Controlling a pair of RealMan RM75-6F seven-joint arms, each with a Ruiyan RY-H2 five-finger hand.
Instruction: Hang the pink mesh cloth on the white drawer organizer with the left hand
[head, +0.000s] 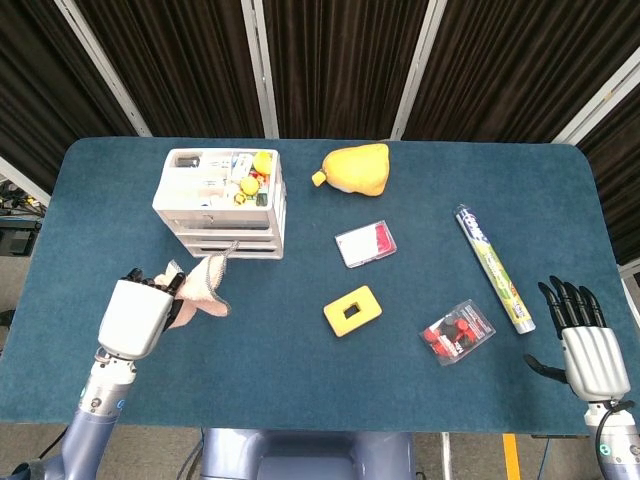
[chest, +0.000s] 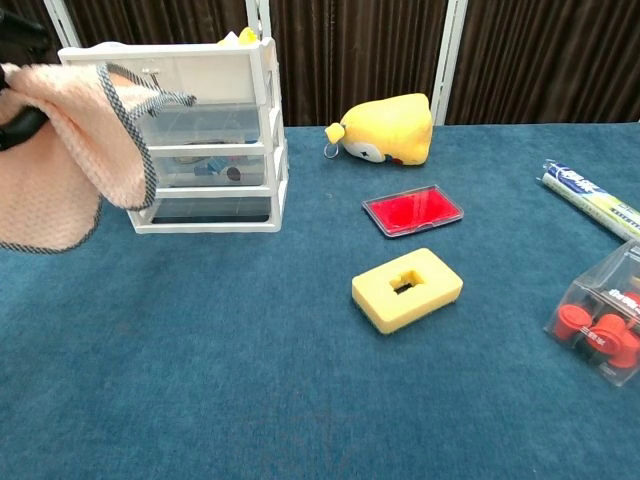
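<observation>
Blue table (head: 120, 200) bears white drawer organizer (head: 222, 205), yellow plush (head: 358, 169), red case (head: 365, 243), yellow block (head: 352, 310)

A table (head: 420, 420) covered in dark blue felt-like cloth fills most of the head view, its corners rounded, its far edge running across the upper part of the frame. Behind it hangs a black pleated curtain (head: 340, 60), crossed by slanted white bars (head: 258, 65) that fan outward toward the top. In the chest view the same curtain (chest: 540, 60) fills the upper strip, with a white upright (chest: 452, 60) right of centre. At the lower edge of the head view, grey floor (head: 470, 455) shows with a yellow stripe (head: 511, 456). The light is even and soft.
</observation>
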